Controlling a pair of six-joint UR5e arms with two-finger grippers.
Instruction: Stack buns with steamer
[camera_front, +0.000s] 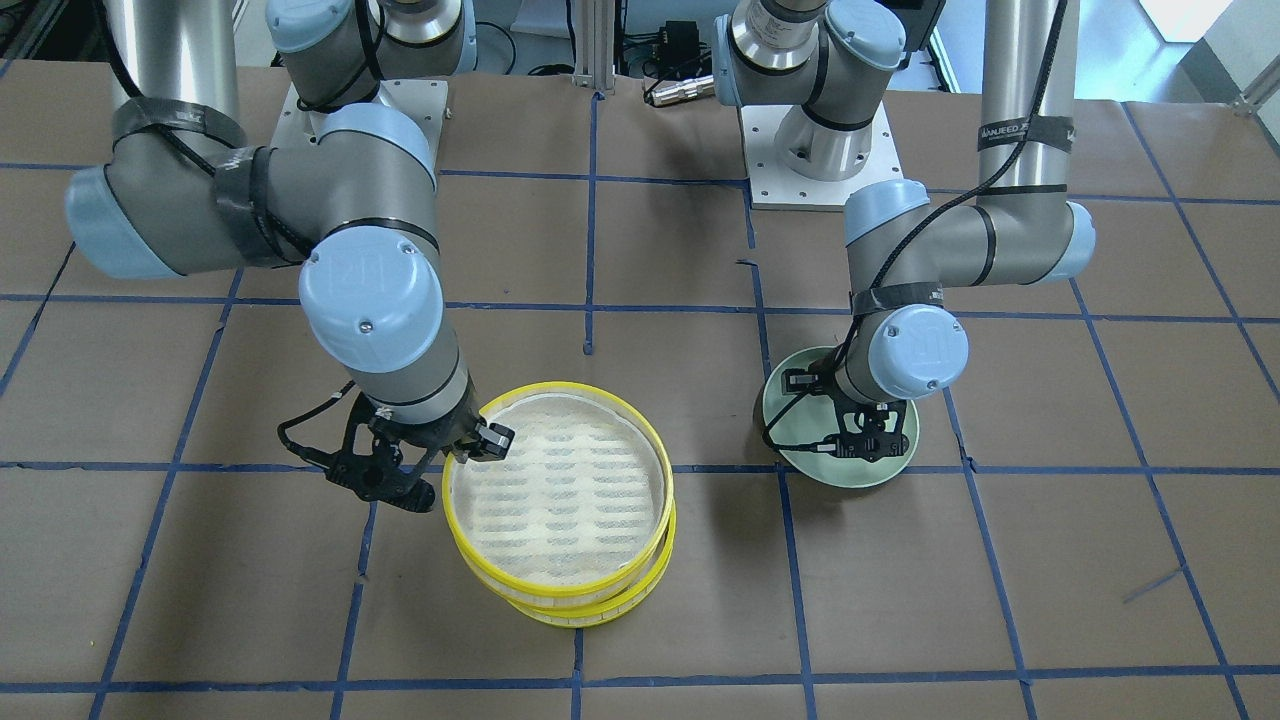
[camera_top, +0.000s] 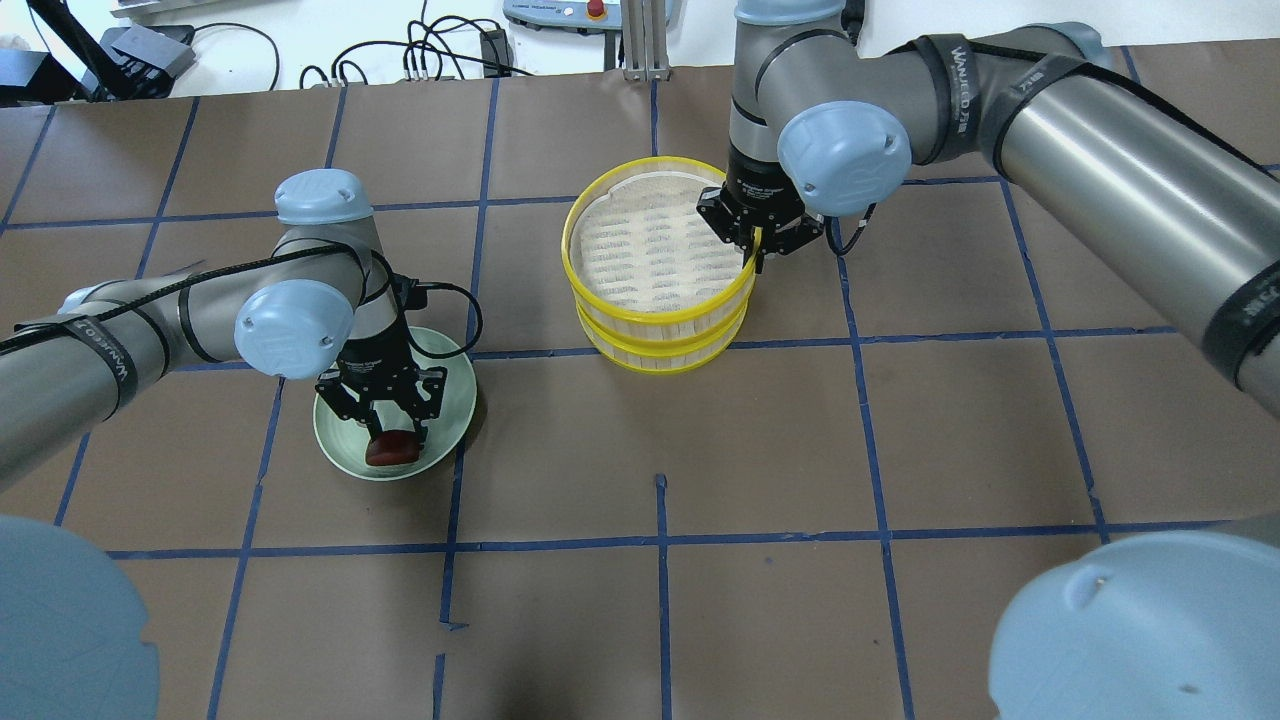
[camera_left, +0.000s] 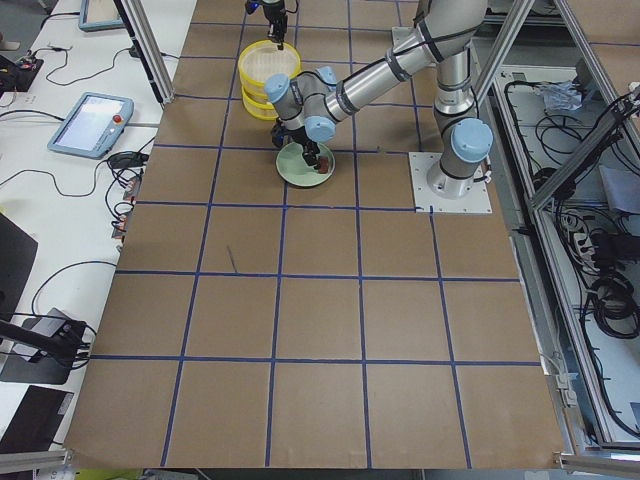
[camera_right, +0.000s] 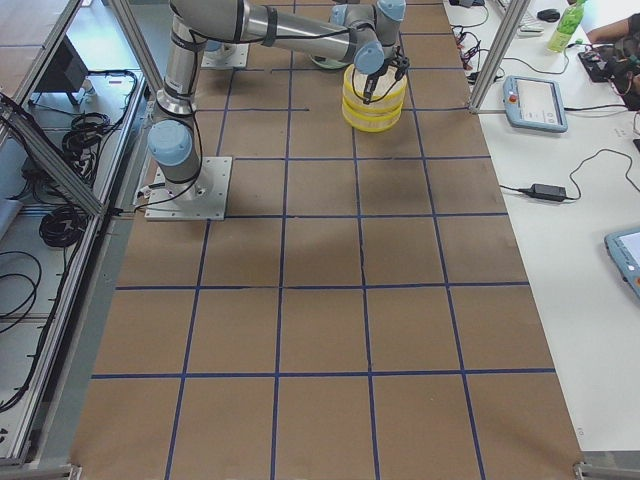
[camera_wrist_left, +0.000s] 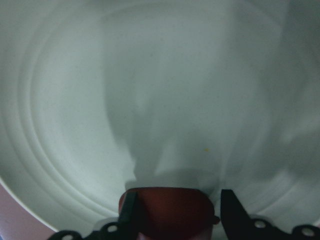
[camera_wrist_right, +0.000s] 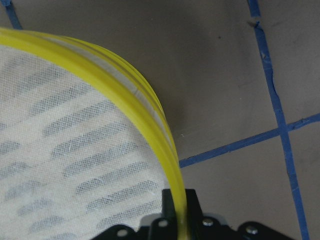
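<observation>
A reddish-brown bun (camera_top: 393, 450) lies on the pale green plate (camera_top: 452, 392). My left gripper (camera_top: 392, 438) is down over it, open, with a finger on each side. In the left wrist view the bun (camera_wrist_left: 170, 212) sits between the fingers with a small gap at one finger. Two yellow-rimmed steamer tiers (camera_top: 655, 255) stand stacked mid-table, and the top mesh is bare. My right gripper (camera_top: 752, 255) is shut on the top tier's rim (camera_wrist_right: 150, 110). The white bun is hidden.
The table is brown paper with a blue tape grid (camera_top: 660, 540). The plate (camera_front: 800, 400) stands about one grid square from the steamer (camera_front: 560, 490). The arm bases (camera_front: 825, 150) are at the robot's side of the table.
</observation>
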